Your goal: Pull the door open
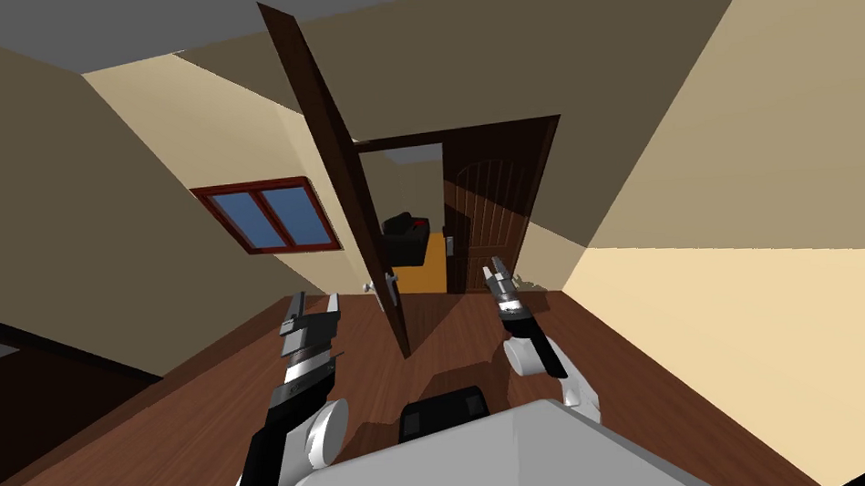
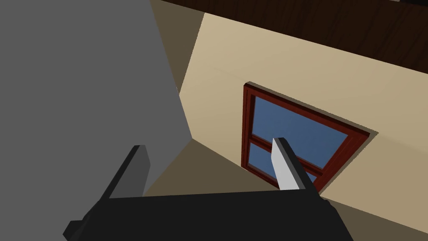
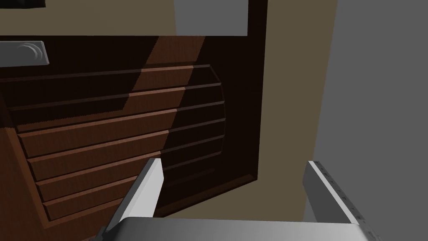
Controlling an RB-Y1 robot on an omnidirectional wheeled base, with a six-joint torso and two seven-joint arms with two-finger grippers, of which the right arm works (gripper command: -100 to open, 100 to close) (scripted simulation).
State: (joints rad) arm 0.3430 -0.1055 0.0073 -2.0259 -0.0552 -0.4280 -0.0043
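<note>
Dim render, hard shadows on panelled door [image 3: 104, 138] (one lit band), corners splayed

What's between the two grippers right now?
Head view: the open dark door, edge-on, with its handle, stands between the left gripper and right gripper.

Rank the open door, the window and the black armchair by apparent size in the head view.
1. open door, largest
2. window
3. black armchair, smallest, though it sits farthest from the camera
</note>
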